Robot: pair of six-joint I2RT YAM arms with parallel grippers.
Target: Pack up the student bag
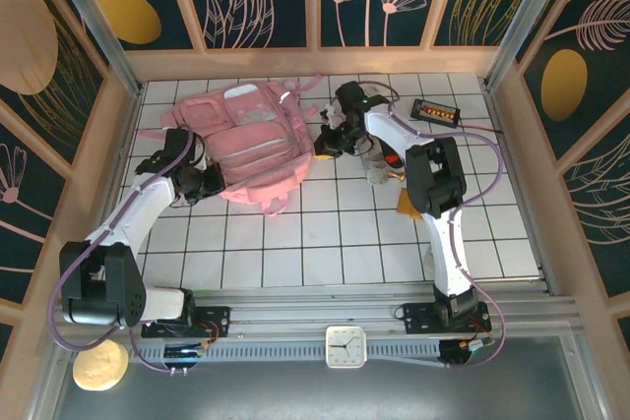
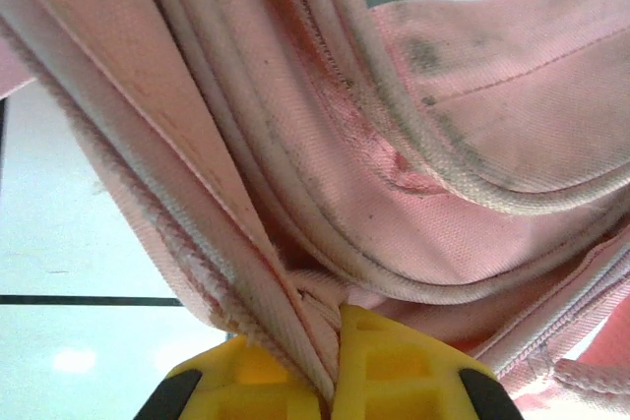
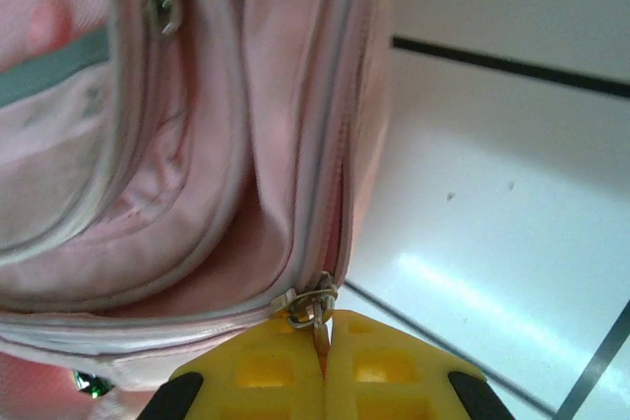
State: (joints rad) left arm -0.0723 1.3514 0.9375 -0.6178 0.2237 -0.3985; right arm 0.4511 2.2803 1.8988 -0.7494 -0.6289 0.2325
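No legible writing; clock face [image 1: 346, 345] and small display [image 1: 435, 111] too blurred.

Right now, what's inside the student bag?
Interior not visible: pink fabric covers any contents. The student bag lies on the table; the right tool pinches its zipper pull, and the left tool a fabric seam.

Overhead downward; wrist views (close) on bag [image 2: 394, 145].

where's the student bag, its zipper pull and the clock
student bag [image 1: 251, 145], top external view, middle of its pink body
zipper pull [image 3: 313, 304], right wrist view, metal slider at the zip's lower end
clock [image 1: 346, 346], top external view, centre of its white face
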